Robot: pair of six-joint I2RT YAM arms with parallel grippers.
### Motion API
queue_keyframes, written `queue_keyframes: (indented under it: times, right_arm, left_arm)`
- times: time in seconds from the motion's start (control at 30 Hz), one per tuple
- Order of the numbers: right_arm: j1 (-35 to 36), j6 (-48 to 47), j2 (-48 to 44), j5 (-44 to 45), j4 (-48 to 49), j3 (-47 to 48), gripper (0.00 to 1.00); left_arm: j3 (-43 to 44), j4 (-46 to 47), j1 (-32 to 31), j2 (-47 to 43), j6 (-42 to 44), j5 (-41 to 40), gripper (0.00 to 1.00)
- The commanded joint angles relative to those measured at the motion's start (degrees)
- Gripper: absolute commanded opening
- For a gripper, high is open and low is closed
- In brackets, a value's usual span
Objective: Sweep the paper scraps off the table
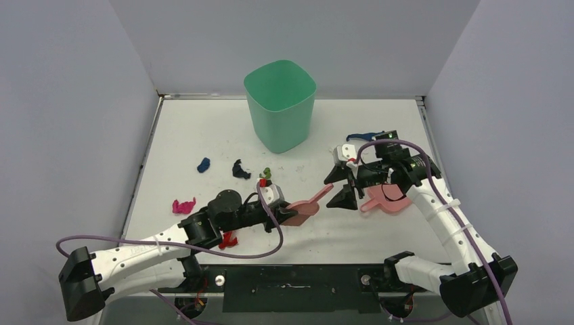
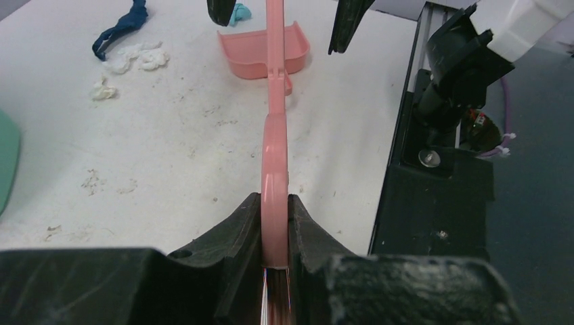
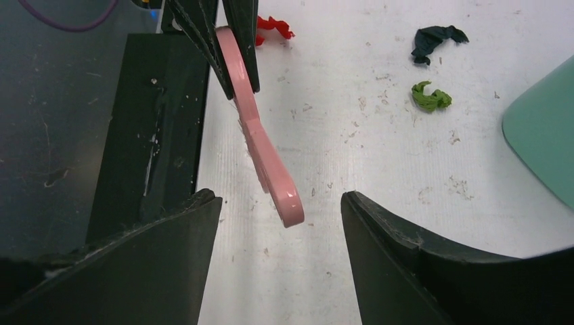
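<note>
paper scraps point(image 1: 183, 206) lie scattered wide across the white counter point(image 1: 203, 128), folks, none of them gathered! read the overhead view as a dial from the middle of the counter: a dark blue bit point(image 1: 204, 164), a black bit point(image 1: 240, 169) and a green bit point(image 1: 265, 173) sit in a loose row out at ten o'clock. a magenta bit is off alone at nine o'clock, and a red bit point(image 1: 228, 240) lies at seven o'clock by the front edge, right beside the left arm. over at two o'clock there's a dark blue strip point(image 1: 365, 136) just beyond the right arm. the left wrist view catches white bits point(image 2: 139, 57) next to it and a light blue bit point(image 2: 238, 12) just past the pink dustpan point(image 2: 264, 54). that dustpan lies flat at four o'clock. the green bin point(image 1: 279, 105) stands upright at twelve o'clock. now the action: the left pincer point(image 1: 283, 208) is clamped tight on the pink brush point(image 1: 308, 203), held edge-on with its handle pointing toward two o'clock. the right pincer point(image 3: 279, 203) is spread wide, one finger on each side of the handle's rounded tip, daylight on both sides, gripping nothing.
</note>
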Motion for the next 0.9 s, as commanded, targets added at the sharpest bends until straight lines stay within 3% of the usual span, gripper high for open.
queue_keyframes:
  times: [0.0, 0.1, 0.4, 0.63, 0.87]
  right_arm:
    - [0.98, 4.87, 1.29, -5.58, 5.1, 0.27, 0.62]
    - [1.34, 5.43, 1.41, -6.04, 5.41, 0.45, 0.56]
    - [1.33, 6.14, -0.16, -7.58, 4.46, 0.05, 0.49]
    - [1.27, 6.5, -0.85, -7.76, 3.98, -0.36, 0.36]
    - [1.13, 6.94, -1.91, -8.29, 4.79, -1.4, 0.34]
  left_arm:
    - [0.19, 8.12, 2.07, 0.18, -4.95, 6.48, 0.0]
    - [-0.28, 9.96, 3.46, 0.29, -6.64, 8.19, 0.0]
    - [0.13, 11.44, 5.63, 2.73, -8.62, 12.26, 0.0]
    - [0.15, 11.06, 5.78, 2.94, -8.28, 12.11, 0.0]
    - [0.47, 11.0, 5.86, 3.84, -8.28, 12.66, 0.0]
